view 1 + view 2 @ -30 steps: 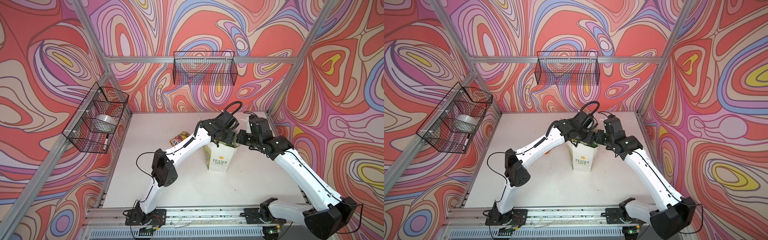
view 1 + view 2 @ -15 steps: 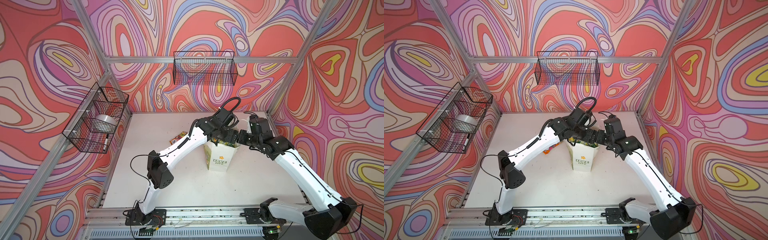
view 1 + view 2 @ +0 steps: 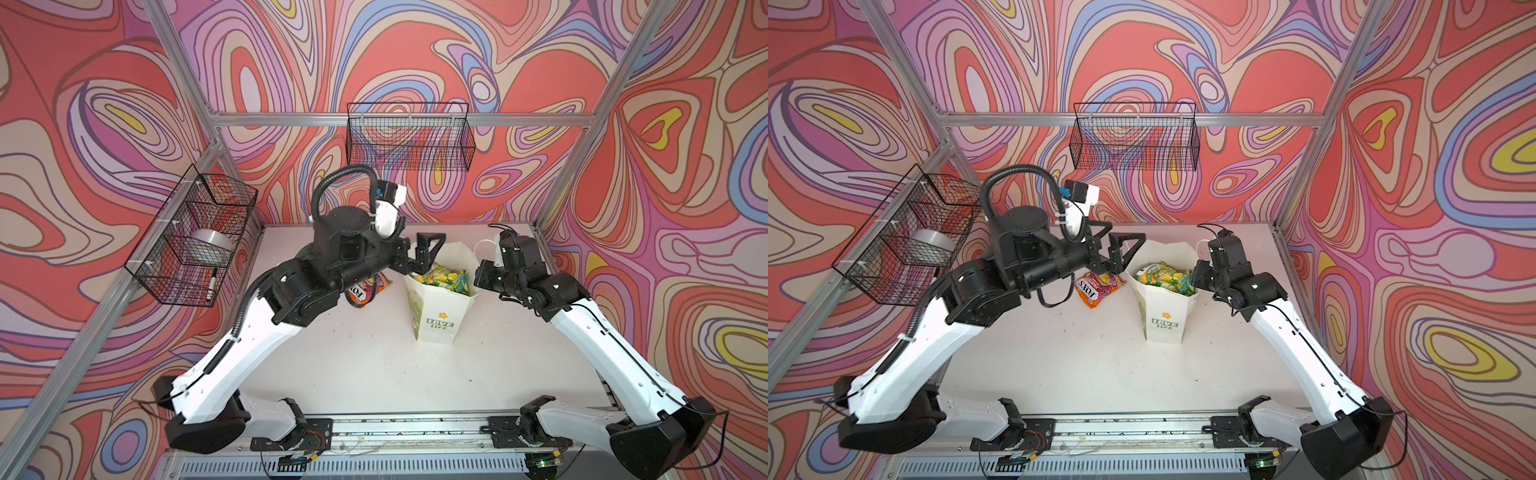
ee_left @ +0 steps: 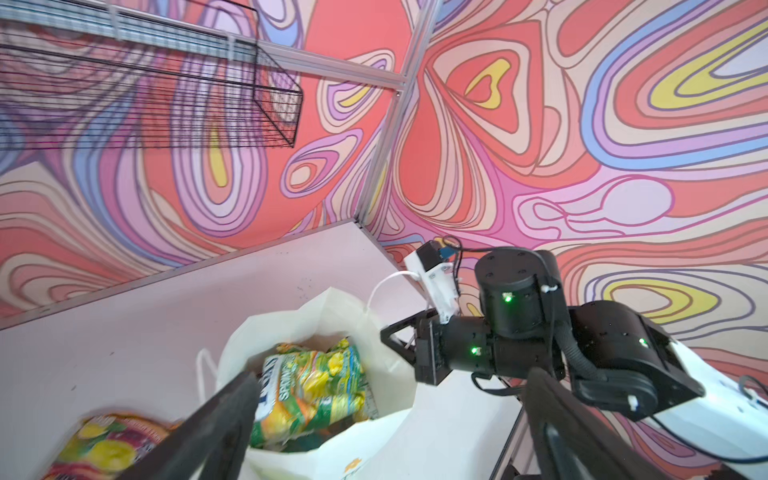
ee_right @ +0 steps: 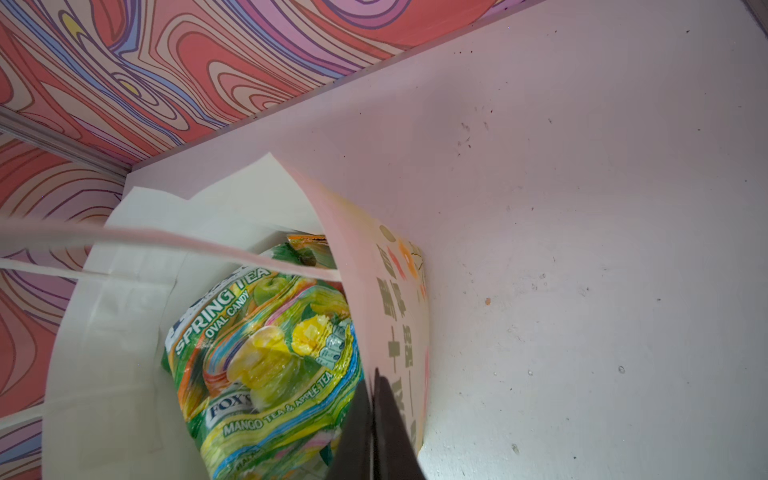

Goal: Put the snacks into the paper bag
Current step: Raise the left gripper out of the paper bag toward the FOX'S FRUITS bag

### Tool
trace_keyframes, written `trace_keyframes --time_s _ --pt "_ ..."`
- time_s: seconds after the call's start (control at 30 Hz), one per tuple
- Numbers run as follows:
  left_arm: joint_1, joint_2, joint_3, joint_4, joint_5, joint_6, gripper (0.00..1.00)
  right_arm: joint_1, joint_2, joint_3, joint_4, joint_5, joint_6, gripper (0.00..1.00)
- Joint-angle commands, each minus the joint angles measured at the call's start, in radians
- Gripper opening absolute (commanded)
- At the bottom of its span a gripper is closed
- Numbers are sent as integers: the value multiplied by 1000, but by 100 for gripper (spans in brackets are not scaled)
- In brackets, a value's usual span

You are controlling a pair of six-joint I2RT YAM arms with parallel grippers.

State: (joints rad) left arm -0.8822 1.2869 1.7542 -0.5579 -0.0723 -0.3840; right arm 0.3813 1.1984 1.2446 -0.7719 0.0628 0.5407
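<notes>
White paper bag (image 3: pixel 440 320) upright mid-frame on worktop (image 3: pixel 374 365), green LOVE LIFE print, stuffed w/ green-yellow snacks (image 3: pixel 442 279). Orange FOX'S packet (image 3: pixel 365 291) flat just left. Left tool (image 3: pixel 422 259) spread wide, empty, over bag's left rim. Right tool (image 3: pixel 477 279) pinched shut on right rim.

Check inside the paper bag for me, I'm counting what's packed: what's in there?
Inside the paper bag, a green FOX'S Spring Tea packet lies on top, with an orange packet edge showing beyond it. Whatever sits lower is covered by it, so no count is possible.
</notes>
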Motion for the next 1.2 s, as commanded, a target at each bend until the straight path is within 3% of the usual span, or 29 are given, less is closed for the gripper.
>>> trace_keyframes --time_s 0.0,0.23,0.33,0.4,0.47,0.77,1.17 --pt "56 -77 -127 -30 -149 -9 100 7 -23 17 23 4 -10 0" --pt "304 -204 -466 -91 -96 -165 100 6 -4 19 41 -9 -15 0" --pt "433 -148 -564 -75 35 -213 100 7 0 22 42 -13 -17 0" --pt "522 -62 -619 -26 178 -251 100 7 3 25 39 -14 -18 0" --pt "564 47 -627 4 239 -267 100 7 3 27 41 -17 -18 0" --pt "575 517 -407 -45 180 -343 100 7 -25 27 23 -5 -15 0" --pt "574 694 -302 -20 108 -411 100 6 -39 6 21 7 -16 0"
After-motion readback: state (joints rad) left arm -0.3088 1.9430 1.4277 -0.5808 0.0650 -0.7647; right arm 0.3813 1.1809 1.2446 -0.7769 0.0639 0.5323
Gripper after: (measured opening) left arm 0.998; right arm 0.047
